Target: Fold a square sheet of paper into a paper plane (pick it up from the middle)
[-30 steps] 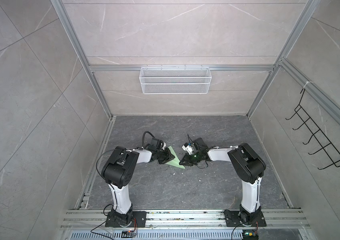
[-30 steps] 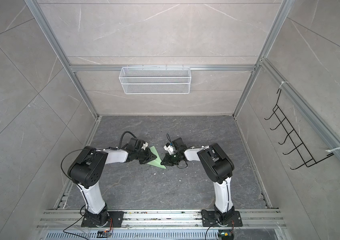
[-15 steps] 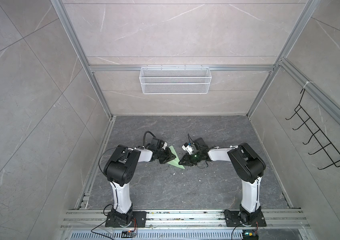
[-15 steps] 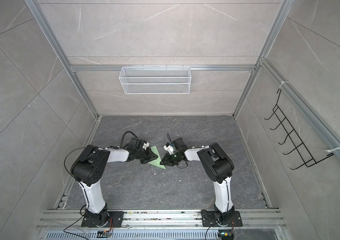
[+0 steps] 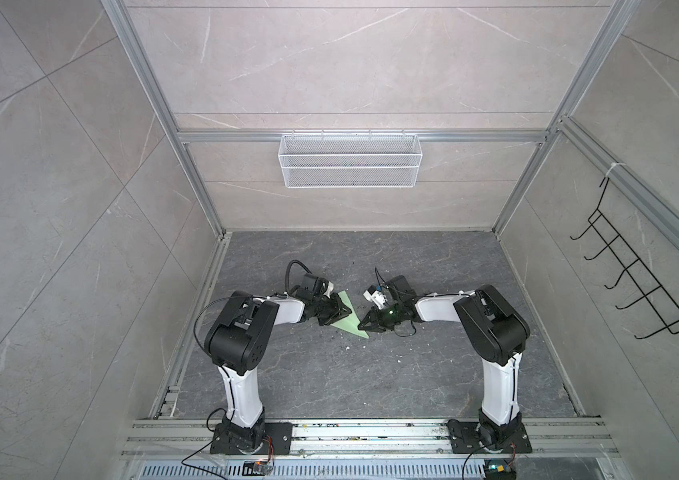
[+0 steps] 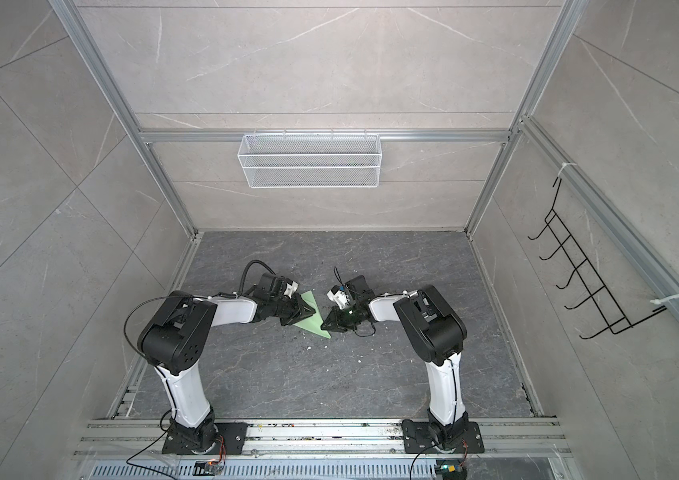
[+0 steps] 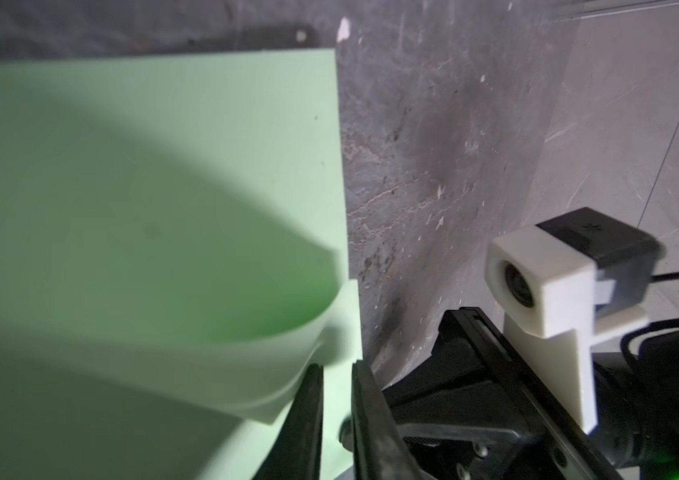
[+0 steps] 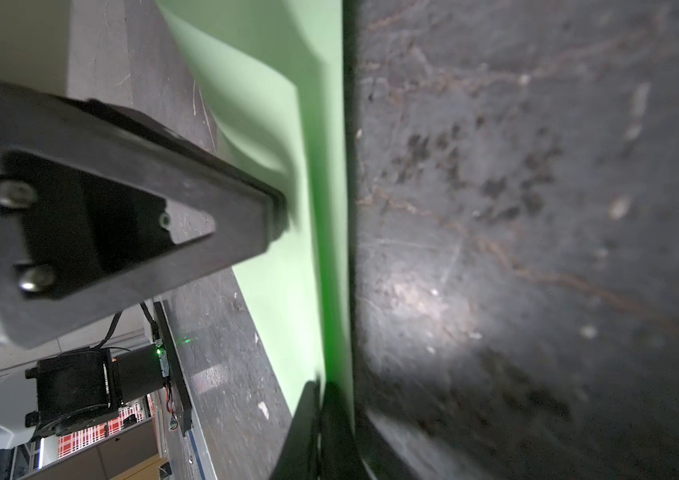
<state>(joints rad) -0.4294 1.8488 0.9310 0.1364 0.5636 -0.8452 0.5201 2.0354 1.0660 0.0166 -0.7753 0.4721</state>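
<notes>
While both arms reach in low over the middle of the counter (image 5: 329,382), I read the sheet of paper (image 5: 349,327) as resting on that dark stone-look surface between them. In both top views it is folded into a pale green triangle (image 6: 312,325), with its sharp point toward the arm bases and the right arm. The left tool (image 5: 346,311) covers the wide part of the triangle. In the left wrist view its fingers (image 7: 308,415) stand close together with only a thin slot between them, and pale green paper fills that slot. I record this tool as part open, not clamped on the sheet. Just beyond the fingertips, loose upper layers of the paper (image 7: 142,166) curl up off the lower layer and cast a broad shadow across it. The right tool (image 5: 364,329) meets the triangle near its sharp point. In the right wrist view its fingers (image 8: 304,419) are drawn together on a narrow strip of green that runs between them, so I record it as closed on the edge of the sheet. That view also shows one black finger of the left tool pressed against the curled layer (image 8: 267,62). The two tools are near each other but apart. The right wrist camera (image 7: 537,282), in its white housing, faces the left one.
</notes>
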